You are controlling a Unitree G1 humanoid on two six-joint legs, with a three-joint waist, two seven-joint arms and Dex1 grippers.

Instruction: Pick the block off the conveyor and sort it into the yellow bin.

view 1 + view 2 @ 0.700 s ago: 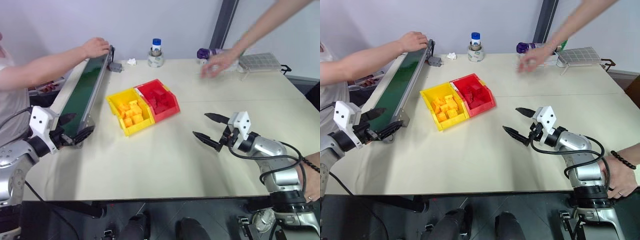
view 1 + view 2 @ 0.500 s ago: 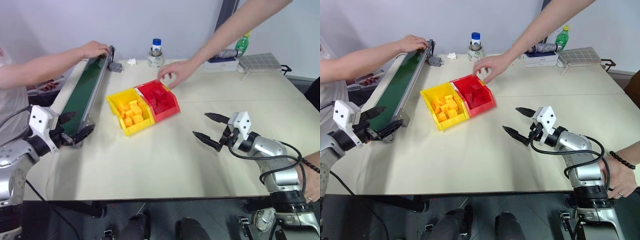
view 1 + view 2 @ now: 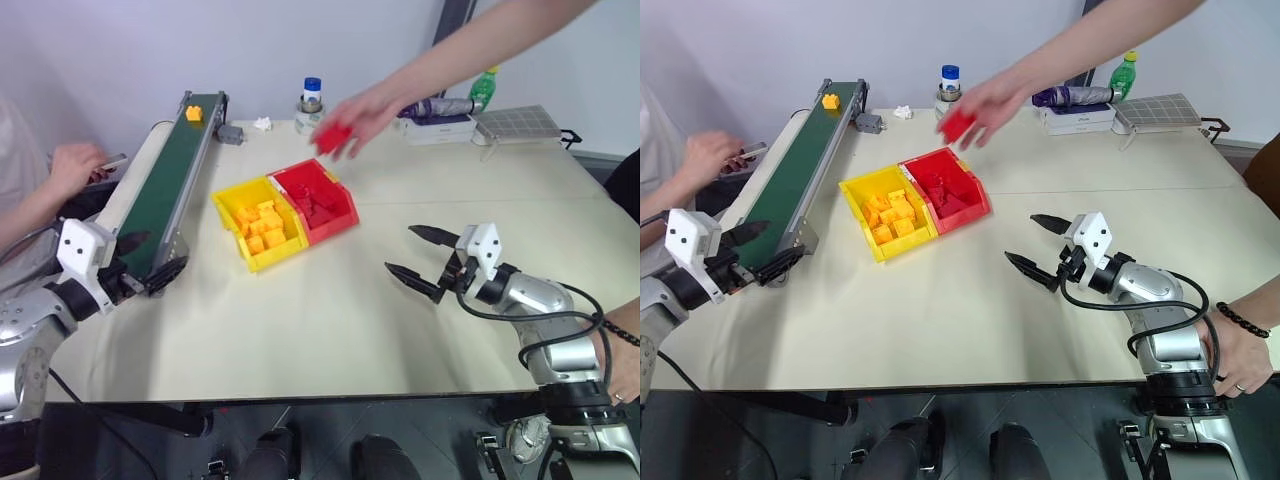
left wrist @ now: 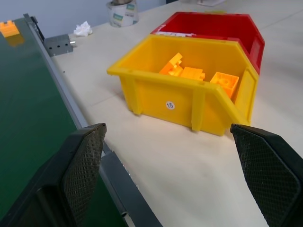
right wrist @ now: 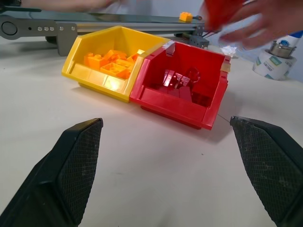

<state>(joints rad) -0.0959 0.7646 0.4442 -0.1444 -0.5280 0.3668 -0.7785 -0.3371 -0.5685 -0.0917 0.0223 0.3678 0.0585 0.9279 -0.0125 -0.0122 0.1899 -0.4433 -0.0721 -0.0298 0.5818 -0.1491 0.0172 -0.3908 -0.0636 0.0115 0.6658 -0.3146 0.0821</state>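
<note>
Small yellow-orange plastic block (image 3: pixel 194 113) rides the far end of the long dark green conveyor (image 3: pixel 165 185); both grippers empty.

The left gripper (image 3: pixel 150 258) hovers at the conveyor's near end with fingers spread; the right gripper (image 3: pixel 422 255) hangs over the bare beige worktop (image 3: pixel 300 320) at the right, fingers spread too. The bright yellow plastic bin (image 3: pixel 257 222) touches the matching red bin (image 3: pixel 318 199), holding orange blocks. A person's hand (image 3: pixel 350 115) holds a red piece above the red bin.
</note>
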